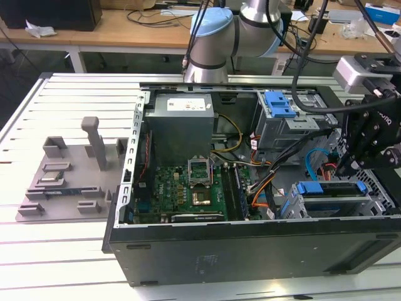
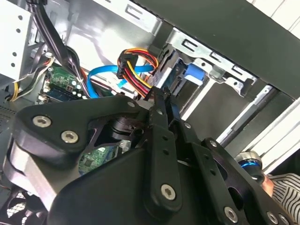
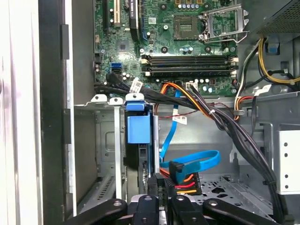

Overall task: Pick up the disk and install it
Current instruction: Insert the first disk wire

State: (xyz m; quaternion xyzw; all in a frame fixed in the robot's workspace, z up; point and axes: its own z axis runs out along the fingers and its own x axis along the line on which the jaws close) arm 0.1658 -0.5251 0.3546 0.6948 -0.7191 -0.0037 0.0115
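Disk (image 1: 332, 199) sits on edge in the metal drive cage (image 1: 301, 210) at the lower front corner of the open PC case (image 1: 250, 251), toward the exterior view's right. Its blue rail frame with the blue tab (image 3: 138, 129) faces up out of the bay; same blue tab visible in the first wrist view, seated between the cage walls. Looks already slotted in.

End effector (image 1: 346, 168) hangs just above the cage's right end, next to the disk, fingers (image 2: 161, 122) nearly closed with something between them. In the second wrist view the tips point at the bundle of red/yellow/orange power wires (image 2: 136, 65) and the blue data cable (image 2: 101, 72). Can't tell if the tips touch the connector.

Around it: green motherboard (image 1: 188, 188) in the case centre with 1 open CPU socket (image 1: 199, 168), grey power supply box (image 1: 182, 122) above it, a second drive bay with a blue latch (image 1: 280, 103) at the top. Case lies on a slatted metal surface (image 1: 62, 251); grey fixture plate (image 1: 69, 175) to the exterior view's left.
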